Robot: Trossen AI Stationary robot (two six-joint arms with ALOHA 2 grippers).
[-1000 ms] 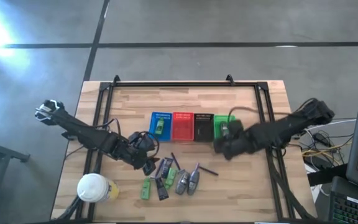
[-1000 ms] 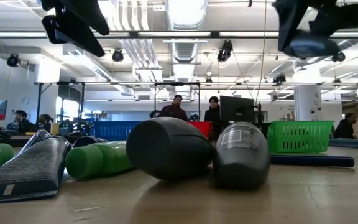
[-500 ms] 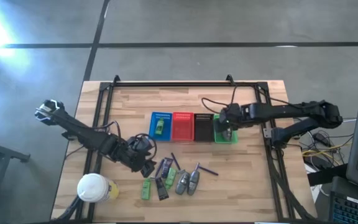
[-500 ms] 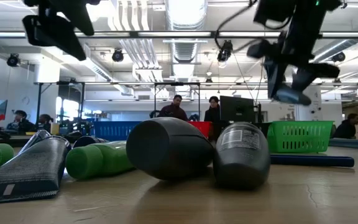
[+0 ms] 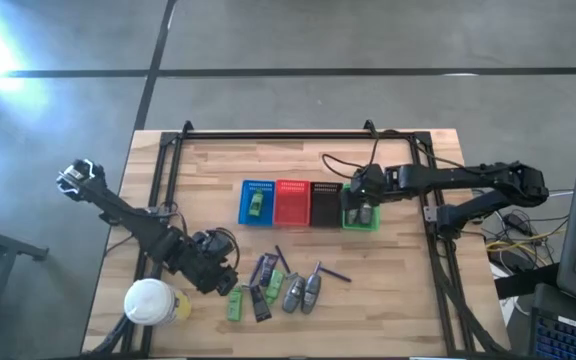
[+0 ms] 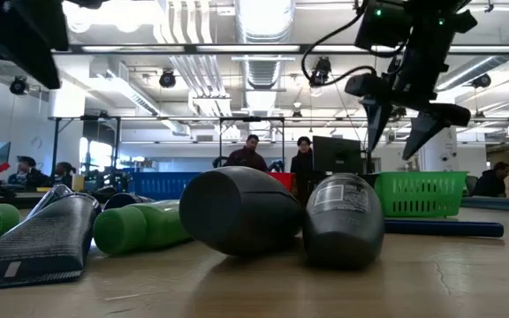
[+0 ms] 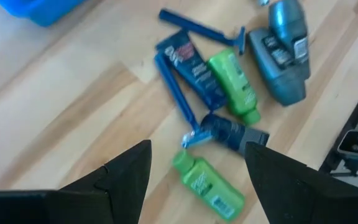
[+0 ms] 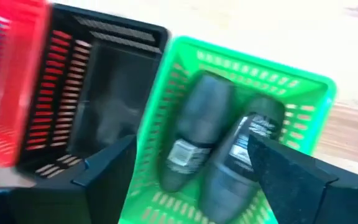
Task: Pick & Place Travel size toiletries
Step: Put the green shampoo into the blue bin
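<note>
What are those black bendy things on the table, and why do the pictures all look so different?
They are two robot arms, each ending in a two-finger gripper. One camera looks down from above, one sits at table height, and one rides on each wrist.

On the wooden table lies a pile of small travel toiletries: green tubes, dark sachets, thin blue sticks and grey oval pieces. Behind stand four little plastic baskets: blue, red, black and green.

The right gripper hangs open over the green basket, where two grey oval pieces lie. The left gripper is open beside the pile. Neither holds anything.
</note>
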